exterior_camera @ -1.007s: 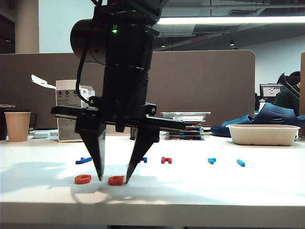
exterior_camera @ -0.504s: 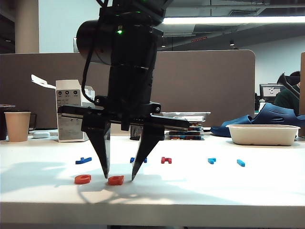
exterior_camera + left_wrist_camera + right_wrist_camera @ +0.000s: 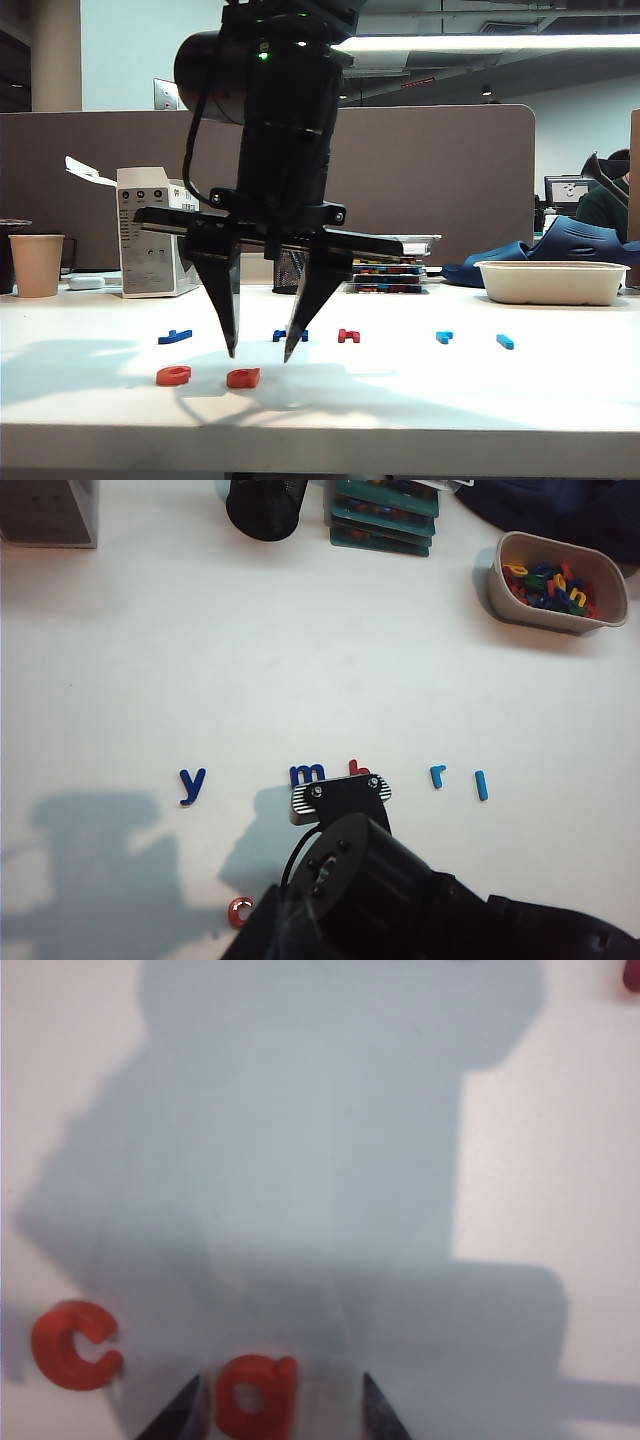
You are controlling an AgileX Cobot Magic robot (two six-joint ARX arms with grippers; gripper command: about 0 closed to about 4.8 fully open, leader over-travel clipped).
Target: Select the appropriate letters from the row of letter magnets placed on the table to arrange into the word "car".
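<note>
Right gripper (image 3: 260, 356) has risen off the orange-red "a" (image 3: 243, 378) and drifted right; jaws wide, holding nothing.
"c" (image 3: 173, 375) and "a" lie side by side at the front of the surface (image 3: 480, 400), so step 2 of 3 looks done. Next: fetch the light-blue "r" (image 3: 437, 775) from the back row and set it just right of "a". Left gripper is out of view behind its camera; reads as closed. Dark-red letter half hidden by the arm.

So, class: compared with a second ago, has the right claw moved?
Yes. The right claw, open, has risen and drifted right: its tips were down beside the orange a on the table; now they hang above it.
</note>
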